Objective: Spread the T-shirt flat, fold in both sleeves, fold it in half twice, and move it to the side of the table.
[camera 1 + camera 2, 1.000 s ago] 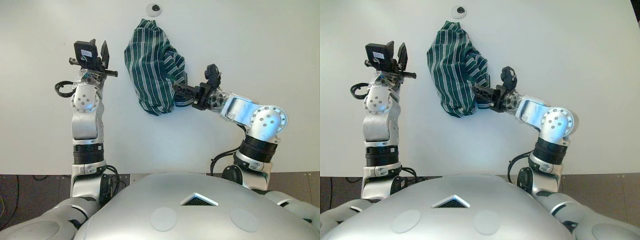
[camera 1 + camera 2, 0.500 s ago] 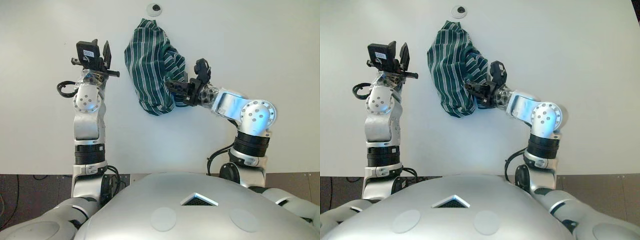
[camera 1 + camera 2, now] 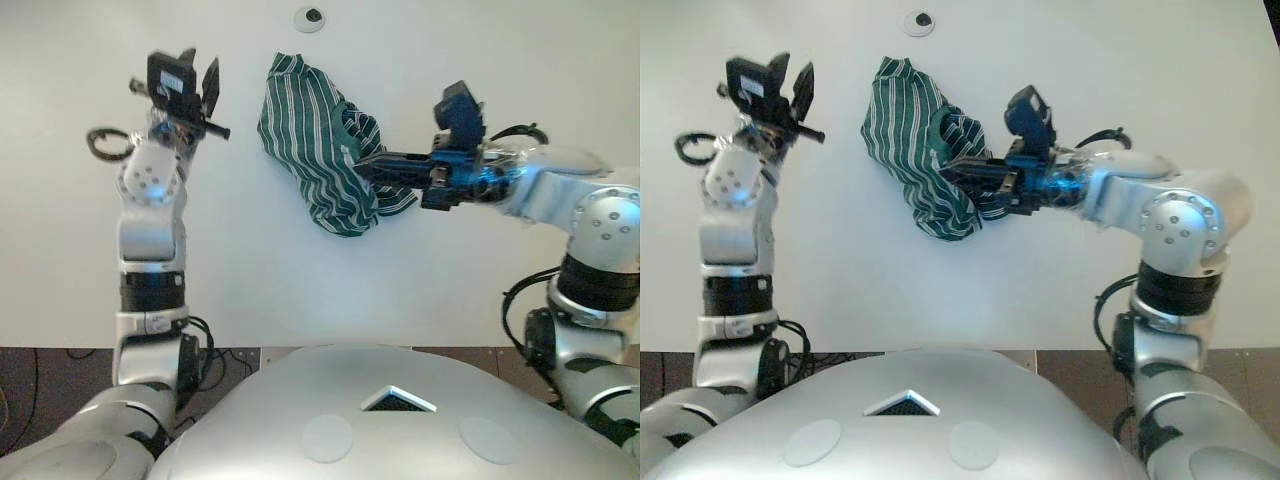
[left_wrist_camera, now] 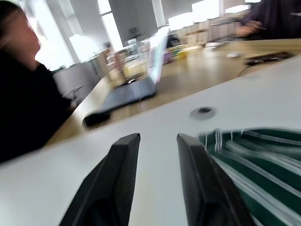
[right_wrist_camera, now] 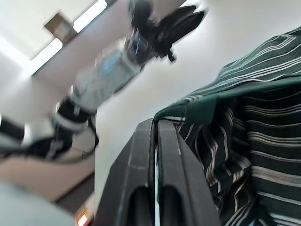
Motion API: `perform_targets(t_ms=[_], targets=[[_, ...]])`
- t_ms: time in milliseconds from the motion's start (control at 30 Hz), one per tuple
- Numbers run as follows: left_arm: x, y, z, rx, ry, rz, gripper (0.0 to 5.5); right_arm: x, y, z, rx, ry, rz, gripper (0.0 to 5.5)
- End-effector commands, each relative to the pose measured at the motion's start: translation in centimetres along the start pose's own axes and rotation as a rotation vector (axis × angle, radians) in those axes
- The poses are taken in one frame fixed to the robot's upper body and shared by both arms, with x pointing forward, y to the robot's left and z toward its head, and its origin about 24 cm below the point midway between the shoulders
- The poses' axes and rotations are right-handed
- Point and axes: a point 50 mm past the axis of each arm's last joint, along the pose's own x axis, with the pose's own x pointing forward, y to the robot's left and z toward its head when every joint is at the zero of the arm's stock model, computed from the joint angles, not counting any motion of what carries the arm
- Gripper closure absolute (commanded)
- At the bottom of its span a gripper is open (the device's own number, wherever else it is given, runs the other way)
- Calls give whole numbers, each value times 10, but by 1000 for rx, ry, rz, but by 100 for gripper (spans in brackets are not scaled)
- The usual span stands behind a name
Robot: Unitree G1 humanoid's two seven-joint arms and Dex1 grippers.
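A dark green T-shirt with thin white stripes sits bunched in a rumpled heap on the far middle of the white counter, not spread out. Its narrow end points toward the far edge and its lower folds trail toward the robot. Just beyond the narrow end, a small round dark grommet is set into the counter.

The right gripper comes in from the right with its forearm held level, and meets the cloth at the heap's right side. In the right wrist view its jaws are pressed together, with a green hem edge pinched at their tip. From the head views it is hard to say whether the part of the shirt by the jaws is raised off the counter or resting on it.

The left gripper is held up on the left of the shirt, near it but not touching. Its jaws are spread with nothing between them. A small white label is stuck on the black housing behind the jaws, and its print is too small to make out.
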Motion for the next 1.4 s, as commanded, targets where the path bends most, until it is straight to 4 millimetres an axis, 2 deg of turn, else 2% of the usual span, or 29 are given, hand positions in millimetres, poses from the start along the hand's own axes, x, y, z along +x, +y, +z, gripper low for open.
perform_targets(t_ms=[33, 133, 200, 267, 333, 400, 567, 667, 733, 833, 900, 1067, 1100, 1233, 1300, 1400], targets=[[39, -15, 32, 99, -45, -324, 407, -17, -4, 5, -109, 64, 4, 548], [66, -35, 39, 131, -11, -550, 407, -25, -15, 9, -165, 90, -24, 548], [78, -53, 29, 123, 58, -676, 407, -30, -22, 9, -192, 102, -49, 548], [80, -64, 13, 103, 142, -775, 407, -32, -27, 8, -209, 118, -61, 548], [72, -68, -13, 113, 270, -861, 407, -36, -35, 5, -217, 137, -102, 548], [63, -64, -28, 122, 330, -903, 407, -39, -42, 3, -225, 147, -135, 548], [45, -47, -41, 162, 404, -922, 407, -44, -61, -3, -263, 186, -272, 548], [20, -43, -53, 162, 486, -952, 407, -49, -79, 4, -347, 201, -418, 548], [3, -47, -56, 128, 519, -969, 407, -49, -85, 12, -393, 174, -471, 548], [-20, -59, -50, 70, 513, -965, 407, -47, -84, 22, -449, 120, -476, 548], [-24, -57, -36, 51, 464, -929, 407, -46, -79, 21, -473, 128, -427, 548], [-13, -19, -3, 82, 388, -829, 407, -48, -67, 17, -523, 170, -299, 548], [-11, -12, 0, 82, 383, -818, 390, -48, -66, 18, -527, 173, -289, 550], [0, 1, -5, 48, 394, -804, 327, -48, -67, 17, -536, 184, -274, 550], [10, -4, -10, -3, 389, -808, 296, -46, -67, 15, -537, 188, -267, 550], [25, -14, -15, -91, 372, -822, 296, -43, -68, 14, -539, 198, -255, 550]])
